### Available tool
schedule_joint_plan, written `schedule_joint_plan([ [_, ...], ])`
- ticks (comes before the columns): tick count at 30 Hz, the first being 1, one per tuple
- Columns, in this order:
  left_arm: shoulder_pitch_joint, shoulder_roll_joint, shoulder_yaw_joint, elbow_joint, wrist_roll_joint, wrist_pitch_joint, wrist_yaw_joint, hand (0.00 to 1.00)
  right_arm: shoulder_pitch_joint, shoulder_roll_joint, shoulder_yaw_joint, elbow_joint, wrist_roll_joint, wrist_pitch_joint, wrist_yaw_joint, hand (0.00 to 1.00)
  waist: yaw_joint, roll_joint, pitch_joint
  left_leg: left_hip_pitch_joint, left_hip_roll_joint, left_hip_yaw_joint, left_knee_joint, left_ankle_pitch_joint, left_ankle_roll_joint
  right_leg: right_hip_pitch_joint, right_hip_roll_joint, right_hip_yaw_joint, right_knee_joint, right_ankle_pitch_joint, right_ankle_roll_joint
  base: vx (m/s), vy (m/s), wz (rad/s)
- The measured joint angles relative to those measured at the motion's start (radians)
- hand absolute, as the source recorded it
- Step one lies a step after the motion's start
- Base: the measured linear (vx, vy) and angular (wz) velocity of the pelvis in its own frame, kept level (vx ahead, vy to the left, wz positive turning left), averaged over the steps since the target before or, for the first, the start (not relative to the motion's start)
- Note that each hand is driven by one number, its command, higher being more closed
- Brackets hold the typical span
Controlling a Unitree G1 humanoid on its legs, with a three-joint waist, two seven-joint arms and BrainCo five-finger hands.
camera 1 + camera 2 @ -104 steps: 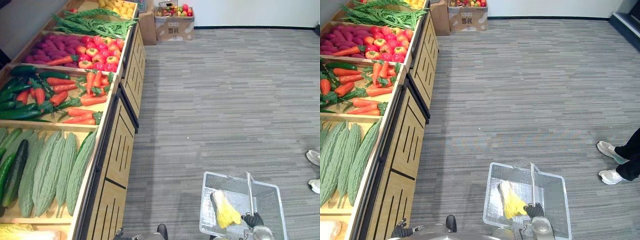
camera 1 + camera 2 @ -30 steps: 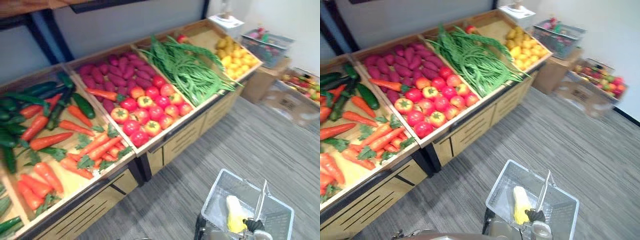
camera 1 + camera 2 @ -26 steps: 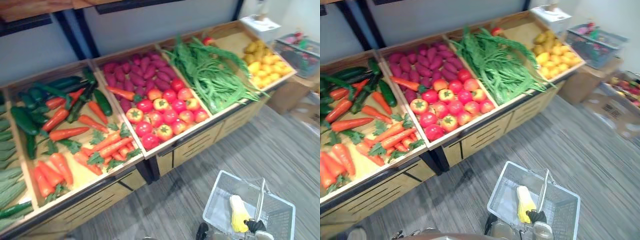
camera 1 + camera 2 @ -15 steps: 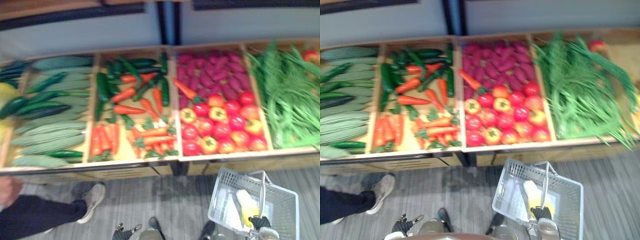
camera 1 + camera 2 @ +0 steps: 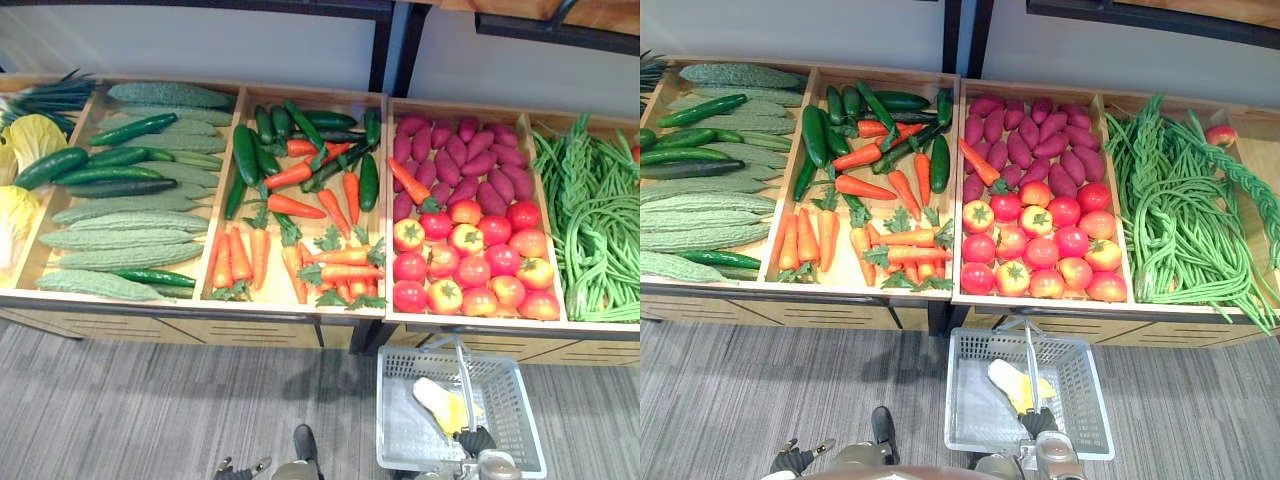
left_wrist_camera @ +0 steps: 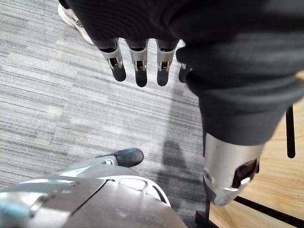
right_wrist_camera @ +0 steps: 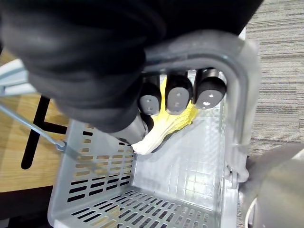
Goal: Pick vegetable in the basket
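A grey plastic basket (image 5: 400, 432) hangs low in front of the wooden produce stand (image 5: 300, 322), below the tomatoes. My right hand (image 7: 176, 97) is shut on its grey handle (image 7: 240, 99), fingers curled round the bar. A yellow-white leafy cabbage (image 5: 441, 404) lies inside the basket. My left hand (image 6: 138, 66) hangs over the carpet with fingers straight and nothing in it. It shows at the bottom of the right eye view as the left hand (image 5: 790, 458).
The stand's bins hold bitter gourds (image 5: 120, 225) with cucumbers (image 5: 100, 170), carrots (image 5: 300, 250), purple sweet potatoes (image 5: 460, 150), tomatoes (image 5: 470, 265) and green beans (image 5: 595, 220). Pale cabbages (image 5: 20, 170) lie at far left. A person's shoe (image 6: 71, 19) stands on the grey carpet (image 5: 130, 400).
The camera has swung round to face the stand squarely. The basket stays in my right hand with the cabbage inside. The person's leg has left the eye views.
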Motion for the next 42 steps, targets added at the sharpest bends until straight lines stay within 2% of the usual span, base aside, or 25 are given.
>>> schedule_joint_plan([
  [4, 0.001, 0.000, 0.002, 0.001, 0.000, 0.000, 0.000, 0.00, 0.000, 0.000, -0.015, 0.001, 0.001, 0.000, 0.001, 1.00, -0.006, 0.003, 0.000, 0.024, 0.000, 0.004, 0.003, 0.000, 0.000, 0.021, 0.001, 0.010, -0.003, 0.000, 0.000, 0.00, -0.004, -0.02],
  [8, -0.008, -0.002, 0.017, -0.002, 0.000, 0.000, 0.019, 0.00, 0.003, -0.004, -0.091, 0.001, 0.009, 0.000, -0.002, 1.00, -0.025, 0.019, -0.005, 0.046, 0.002, 0.010, 0.000, -0.007, -0.010, 0.030, 0.003, 0.036, -0.002, 0.000, 0.000, -0.02, -0.011, -0.13],
  [11, -0.019, -0.006, 0.081, -0.037, 0.002, -0.005, 0.099, 0.00, 0.016, -0.008, -0.159, 0.002, 0.012, -0.001, -0.029, 1.00, -0.026, 0.037, -0.017, 0.060, 0.004, 0.022, 0.000, -0.009, -0.013, 0.029, 0.005, 0.058, 0.001, 0.000, 0.000, -0.03, -0.011, -0.19],
  [15, -0.018, -0.014, 0.171, -0.136, 0.002, -0.058, 0.232, 0.00, 0.046, -0.026, -0.249, 0.025, 0.020, -0.001, -0.074, 1.00, -0.026, 0.063, -0.038, 0.060, 0.005, -0.005, 0.002, -0.010, -0.013, 0.029, 0.007, 0.059, 0.001, 0.000, 0.000, -0.01, -0.014, -0.01],
  [20, 0.008, -0.066, 0.268, -0.406, 0.003, -0.081, 0.385, 0.00, 0.078, -0.031, -0.372, 0.030, 0.020, 0.000, -0.115, 1.00, -0.024, 0.078, -0.056, 0.060, 0.007, -0.029, 0.001, -0.011, -0.015, 0.030, 0.009, 0.059, 0.001, 0.001, -0.001, -0.01, -0.020, 0.00],
  [22, 0.013, -0.083, 0.267, -0.511, 0.009, -0.080, 0.416, 0.00, 0.086, -0.031, -0.389, 0.029, 0.019, 0.001, -0.116, 1.00, -0.024, 0.077, -0.065, 0.059, 0.009, -0.029, 0.001, -0.012, -0.015, 0.030, 0.010, 0.060, 0.001, 0.001, -0.002, 0.00, 0.000, 0.00],
  [27, 0.034, -0.097, 0.229, -0.772, 0.162, -0.081, 0.475, 0.00, 0.096, -0.030, -0.391, 0.020, 0.019, 0.001, -0.134, 1.00, -0.024, 0.083, -0.085, 0.068, 0.016, -0.026, 0.000, -0.012, -0.015, 0.034, 0.018, 0.067, 0.001, 0.003, -0.006, -0.01, -0.018, -0.03],
  [31, 0.039, -0.084, 0.164, -0.890, 0.250, -0.081, 0.473, 0.00, 0.118, -0.030, -0.365, -0.016, 0.018, 0.001, -0.134, 1.00, -0.025, 0.100, -0.098, 0.071, 0.022, -0.023, 0.000, -0.014, -0.015, 0.033, 0.023, 0.072, 0.001, 0.004, -0.008, -0.03, -0.031, -0.05],
  [33, 0.040, -0.050, 0.116, -0.904, 0.289, -0.080, 0.459, 0.00, 0.122, -0.030, -0.337, -0.022, 0.017, 0.001, -0.132, 1.00, -0.027, 0.107, -0.103, 0.072, 0.027, -0.020, 0.000, -0.015, -0.016, 0.031, 0.028, 0.079, 0.000, 0.005, -0.010, -0.03, -0.040, -0.11],
  [35, 0.037, 0.020, 0.057, -0.904, 0.333, -0.080, 0.422, 0.00, 0.123, -0.031, -0.290, -0.025, 0.016, 0.001, -0.127, 1.00, -0.029, 0.109, -0.105, 0.073, 0.035, -0.008, 0.000, -0.017, -0.018, 0.025, 0.037, 0.096, -0.002, 0.006, -0.014, -0.03, -0.045, -0.19],
  [37, 0.033, 0.059, 0.034, -0.903, 0.356, -0.081, 0.409, 0.00, 0.117, -0.034, -0.262, -0.031, 0.008, 0.001, -0.117, 1.00, -0.029, 0.108, -0.106, 0.073, 0.040, 0.008, 0.000, -0.019, -0.022, 0.009, 0.042, 0.115, -0.002, 0.008, -0.017, -0.03, -0.036, -0.29],
  [42, -0.033, 0.182, -0.022, -0.826, 0.367, -0.087, 0.344, 0.00, 0.101, -0.059, -0.182, -0.049, -0.004, -0.003, -0.091, 1.00, -0.047, 0.108, -0.106, 0.070, 0.047, 0.046, 0.004, -0.025, -0.029, -0.022, 0.053, 0.159, -0.004, 0.012, -0.023, 0.00, -0.037, -0.29],
])
